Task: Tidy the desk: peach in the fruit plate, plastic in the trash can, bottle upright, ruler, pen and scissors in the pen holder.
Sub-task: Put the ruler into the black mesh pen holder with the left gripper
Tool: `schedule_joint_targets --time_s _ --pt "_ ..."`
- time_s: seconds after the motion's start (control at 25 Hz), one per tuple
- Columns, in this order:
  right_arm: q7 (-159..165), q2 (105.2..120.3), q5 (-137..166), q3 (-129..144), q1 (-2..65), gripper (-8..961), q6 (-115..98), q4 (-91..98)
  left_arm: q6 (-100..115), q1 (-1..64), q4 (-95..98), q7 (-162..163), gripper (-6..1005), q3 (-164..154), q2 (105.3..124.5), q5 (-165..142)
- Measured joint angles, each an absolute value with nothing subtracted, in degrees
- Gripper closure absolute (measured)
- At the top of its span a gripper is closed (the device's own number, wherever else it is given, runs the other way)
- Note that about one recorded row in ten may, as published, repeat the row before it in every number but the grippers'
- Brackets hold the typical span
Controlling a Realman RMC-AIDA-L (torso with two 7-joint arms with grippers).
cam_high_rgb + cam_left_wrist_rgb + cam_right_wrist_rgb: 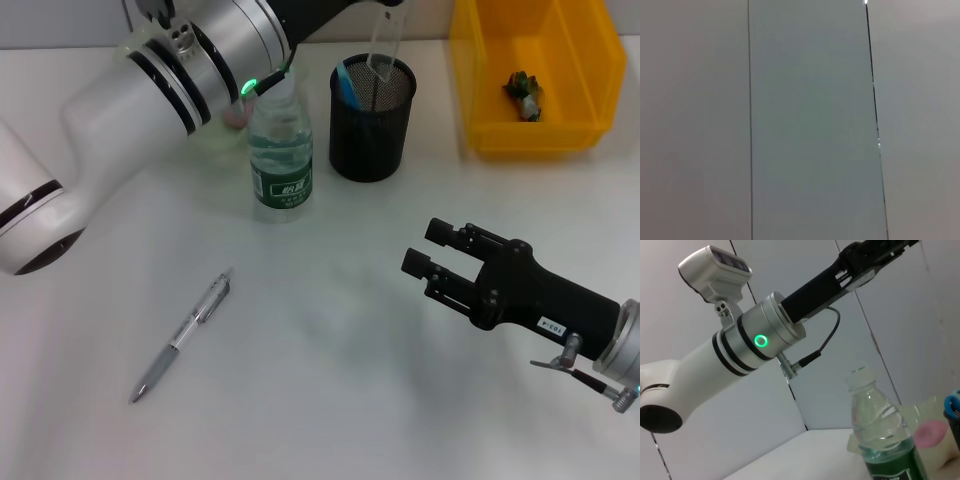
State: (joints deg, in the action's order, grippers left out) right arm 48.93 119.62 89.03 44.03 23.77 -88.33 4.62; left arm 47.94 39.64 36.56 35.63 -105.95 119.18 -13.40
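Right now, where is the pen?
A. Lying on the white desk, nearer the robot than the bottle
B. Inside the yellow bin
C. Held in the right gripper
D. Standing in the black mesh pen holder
A: the pen lies flat on the desk, apart from the upright bottle, well clear of the pen holder, and the right gripper is open and holds nothing.

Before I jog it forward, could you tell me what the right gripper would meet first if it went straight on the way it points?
Probably the water bottle: the right gripper points up-left toward it across bare desk, though height is unclear.
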Motion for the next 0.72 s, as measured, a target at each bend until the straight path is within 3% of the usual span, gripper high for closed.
schedule_joint_targets --time_s 0.72 --pt "49.22 119.62 89.03 44.03 24.15 350 -88.32 4.47 47.63 40.24 36.38 33.96 602 -108.89 119.18 -6.12"
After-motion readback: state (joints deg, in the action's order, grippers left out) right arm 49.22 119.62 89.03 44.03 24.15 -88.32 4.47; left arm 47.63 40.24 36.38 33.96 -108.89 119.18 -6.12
